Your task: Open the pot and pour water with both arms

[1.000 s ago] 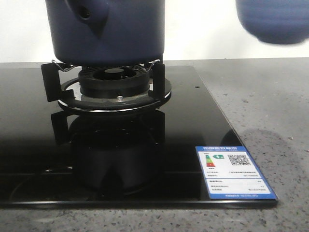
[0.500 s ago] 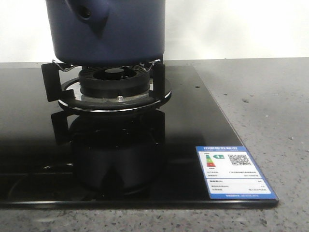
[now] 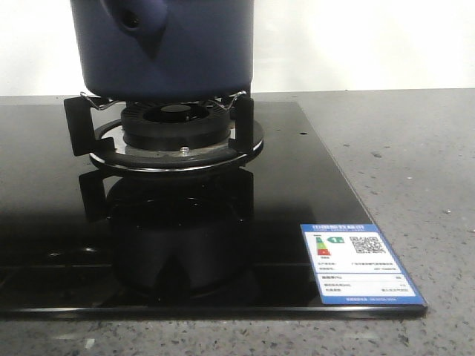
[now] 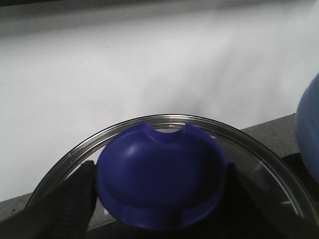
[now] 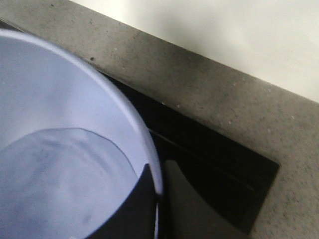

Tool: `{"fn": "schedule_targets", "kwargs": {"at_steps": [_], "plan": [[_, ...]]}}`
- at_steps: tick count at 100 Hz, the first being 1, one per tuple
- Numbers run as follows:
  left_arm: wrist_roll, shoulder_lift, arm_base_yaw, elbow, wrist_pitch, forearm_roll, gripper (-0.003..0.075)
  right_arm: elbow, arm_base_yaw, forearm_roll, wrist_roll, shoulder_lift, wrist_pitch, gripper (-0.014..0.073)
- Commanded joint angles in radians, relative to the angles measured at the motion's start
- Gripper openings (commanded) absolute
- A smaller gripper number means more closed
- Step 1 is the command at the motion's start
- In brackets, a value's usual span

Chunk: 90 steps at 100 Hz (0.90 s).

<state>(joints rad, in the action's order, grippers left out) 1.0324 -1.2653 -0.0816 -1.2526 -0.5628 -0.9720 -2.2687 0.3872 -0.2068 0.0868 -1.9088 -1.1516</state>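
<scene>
Left gripper (image 4: 159,234) clamped on the blue knob (image 4: 162,179) of the glass lid (image 4: 259,154), held clear of the pot (image 3: 167,48) on the burner (image 3: 177,133), likely freeing its mouth, while right gripper (image 5: 157,209) pinches the rim of a light-blue bowl (image 5: 60,124) holding water, probably for pouring.

**Printed matter on the hob**

One printed item shows: a blue-bordered white label (image 3: 361,264) stuck on the black glass hob (image 3: 297,178), at its near right corner, well to the right of the burner (image 3: 177,133). The label bears a small coloured energy-rating chart on its upper left, a QR code on its upper right, and rows of fine print below. The characters are too small to read. Neither wrist view shows any writing.
</scene>
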Motion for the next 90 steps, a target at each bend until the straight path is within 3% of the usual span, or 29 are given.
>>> {"fn": "schedule_targets", "kwargs": {"at_steps": [1, 26, 51, 90], "plan": [[-0.001, 0.028, -0.002, -0.041, 0.054, -0.058, 0.0383, -0.025, 0.009, -0.029, 0.002, 0.052, 0.133, -0.0058], [-0.001, 0.028, -0.012, -0.041, 0.056, -0.056, 0.0383, 0.171, 0.031, -0.029, 0.064, 0.111, 0.365, -0.0057], [-0.001, 0.028, -0.025, -0.041, 0.054, -0.058, 0.0383, 0.498, 0.069, -0.029, 0.129, 0.266, 0.779, -0.0057], [-0.001, 0.028, -0.025, -0.041, 0.054, -0.058, 0.0383, 0.847, 0.097, -0.02, 0.153, 0.344, 1.309, -0.0059]]}}
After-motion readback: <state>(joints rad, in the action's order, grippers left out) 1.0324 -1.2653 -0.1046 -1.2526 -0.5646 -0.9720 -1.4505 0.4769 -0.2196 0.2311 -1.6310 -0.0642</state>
